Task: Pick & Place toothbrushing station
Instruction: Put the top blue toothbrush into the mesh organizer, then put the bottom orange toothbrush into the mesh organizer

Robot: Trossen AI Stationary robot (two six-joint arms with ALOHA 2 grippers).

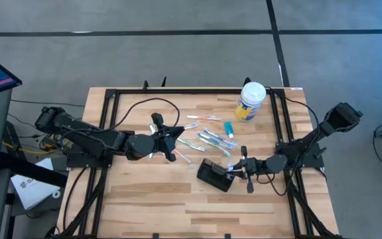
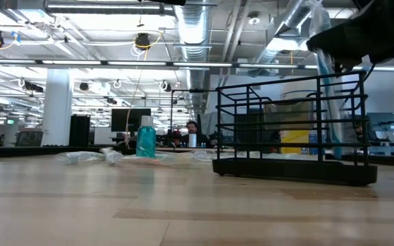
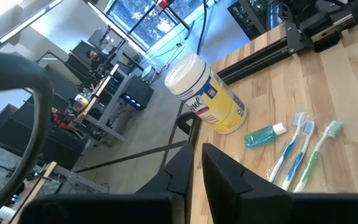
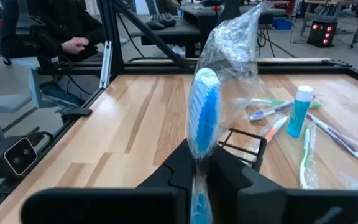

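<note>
Left gripper: over the table's left-centre, fingers pressed together, holding nothing visible.
Loose toothbrushes: scattered mid-table; count unclear.
Toothbrushing station: right of centre, partly hidden by the right gripper.
Right gripper: at the station, pinching a blue wrapped toothbrush; handle hidden.

Two matte black jointed arms, boxy black housings at the bases, thin black cables looping off them. Left gripper all-black; right gripper all-black, wedge-shaped fingers.
</note>
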